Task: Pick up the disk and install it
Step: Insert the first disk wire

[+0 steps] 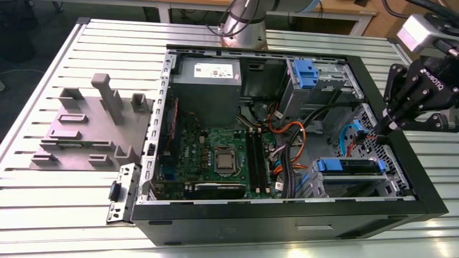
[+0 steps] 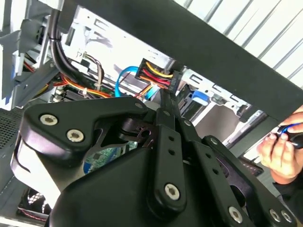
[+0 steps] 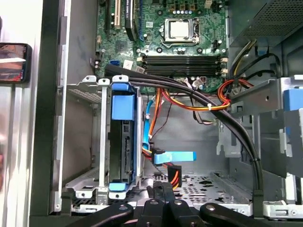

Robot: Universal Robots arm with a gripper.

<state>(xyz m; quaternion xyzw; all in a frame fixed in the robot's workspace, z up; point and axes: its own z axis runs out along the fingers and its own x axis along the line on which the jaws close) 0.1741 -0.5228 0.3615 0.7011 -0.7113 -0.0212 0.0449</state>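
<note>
The disk (image 3: 122, 142) sits edge-up in its bay (image 3: 85, 137) inside the case (image 1: 401, 161). The gripper (image 3: 163, 189) is pressed together, pinching a power connector (image 3: 173, 176) beside it.

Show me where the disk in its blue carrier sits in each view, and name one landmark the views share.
Exterior view: the disk lies in the drive cage, toward the exterior view's right.
First wrist view: it stands edge-on in that cage.
Second wrist view: a blue tab beyond the cables may be its carrier; I cannot tell.
Shared landmark: the orange wire bundle.
</note>
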